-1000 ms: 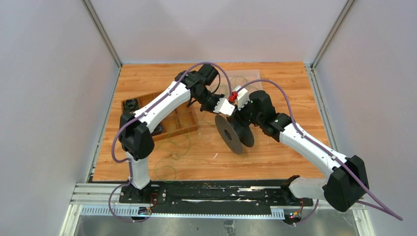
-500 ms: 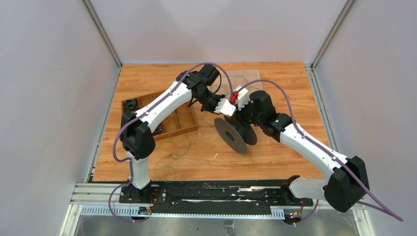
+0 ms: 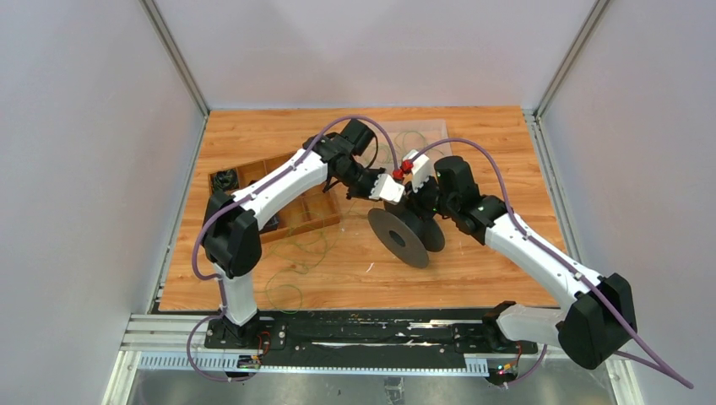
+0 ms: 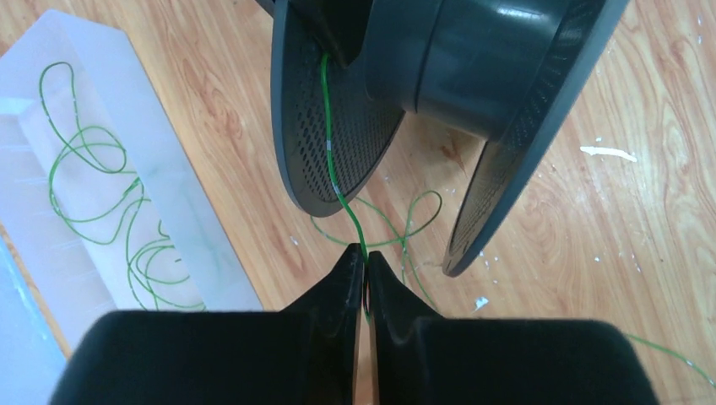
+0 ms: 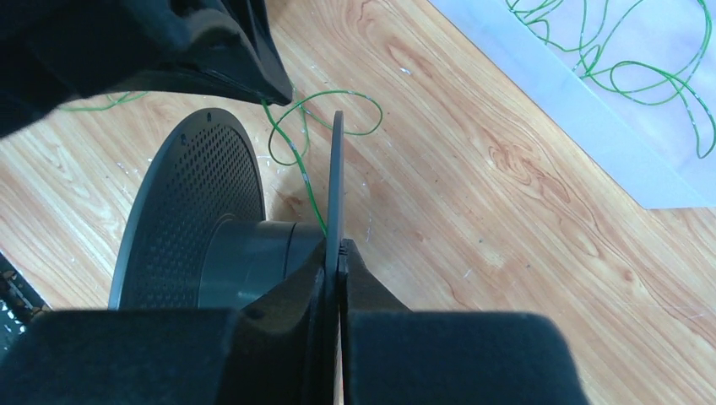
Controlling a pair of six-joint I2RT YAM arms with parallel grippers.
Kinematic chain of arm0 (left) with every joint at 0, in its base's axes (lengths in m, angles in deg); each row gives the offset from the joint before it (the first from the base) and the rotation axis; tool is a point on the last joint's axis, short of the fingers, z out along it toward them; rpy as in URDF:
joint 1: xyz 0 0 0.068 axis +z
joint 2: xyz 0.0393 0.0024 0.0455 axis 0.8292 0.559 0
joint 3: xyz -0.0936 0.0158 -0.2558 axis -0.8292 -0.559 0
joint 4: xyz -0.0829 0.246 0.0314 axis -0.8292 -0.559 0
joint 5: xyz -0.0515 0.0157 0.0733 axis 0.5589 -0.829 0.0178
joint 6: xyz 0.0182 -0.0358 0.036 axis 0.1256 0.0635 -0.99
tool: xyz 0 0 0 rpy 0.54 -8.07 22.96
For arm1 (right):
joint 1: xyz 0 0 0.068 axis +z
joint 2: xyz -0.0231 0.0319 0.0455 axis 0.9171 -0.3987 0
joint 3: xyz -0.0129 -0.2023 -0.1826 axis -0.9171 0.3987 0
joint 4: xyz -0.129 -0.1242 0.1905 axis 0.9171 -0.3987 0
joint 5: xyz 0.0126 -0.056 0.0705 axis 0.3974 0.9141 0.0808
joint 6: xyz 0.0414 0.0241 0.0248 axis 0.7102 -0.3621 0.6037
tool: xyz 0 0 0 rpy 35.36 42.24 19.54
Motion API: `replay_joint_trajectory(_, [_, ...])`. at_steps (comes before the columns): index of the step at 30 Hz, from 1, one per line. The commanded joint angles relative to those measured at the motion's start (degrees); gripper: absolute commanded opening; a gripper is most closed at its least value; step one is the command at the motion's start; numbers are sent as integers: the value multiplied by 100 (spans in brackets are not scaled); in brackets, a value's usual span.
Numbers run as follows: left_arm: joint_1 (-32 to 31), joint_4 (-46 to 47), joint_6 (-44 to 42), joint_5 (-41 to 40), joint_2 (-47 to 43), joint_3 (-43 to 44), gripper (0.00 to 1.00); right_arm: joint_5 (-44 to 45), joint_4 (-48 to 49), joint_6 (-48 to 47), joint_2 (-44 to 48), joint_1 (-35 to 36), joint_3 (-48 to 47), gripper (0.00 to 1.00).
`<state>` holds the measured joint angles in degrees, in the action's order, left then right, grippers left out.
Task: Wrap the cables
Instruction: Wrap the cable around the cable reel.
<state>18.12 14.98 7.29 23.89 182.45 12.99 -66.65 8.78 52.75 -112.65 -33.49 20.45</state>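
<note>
A dark grey spool (image 3: 407, 232) with two perforated flanges stands on edge mid-table. My right gripper (image 5: 338, 246) is shut on the rim of one flange (image 5: 335, 177) and holds the spool (image 5: 203, 228). My left gripper (image 4: 366, 256) is shut on a thin green cable (image 4: 331, 160) that runs up between the flanges of the spool (image 4: 439, 76). More of the cable lies in loose loops on the wood (image 4: 405, 221) and in a clear plastic bin (image 4: 93, 186). In the top view both grippers, left (image 3: 390, 189) and right (image 3: 420, 187), meet above the spool.
A wooden divided tray (image 3: 291, 202) sits at the left, with a black cord bundle (image 3: 225, 179) in one corner. Green wire loops (image 3: 291, 291) lie on the table near the front left. A clear plastic bin stands at the back.
The spool has stayed in about the same place, and the right gripper has closed on it. The left gripper has stayed close to the spool, holding the cable.
</note>
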Motion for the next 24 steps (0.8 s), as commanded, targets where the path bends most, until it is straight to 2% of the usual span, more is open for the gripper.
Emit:
replay_joint_trajectory(1, [120,837,827,-329,-1,-295,11,-796,135,-509,213,95,12,1])
replay_joint_trajectory(7, [123,969,929,-351,-36,-517,14,-708,138,-541,258,89,5,1])
replay_joint_trajectory(12, [124,1467,1231,-350,-262,-943,14,-643,147,-505,292,32,-2,1])
replay_joint_trajectory(18, [291,2014,1688,64,-550,-1343,9,-623,90,-476,282,3,12,1])
replay_joint_trajectory(24, [292,2167,1539,101,-661,-1532,1,-804,-11,-498,186,1,-46,4])
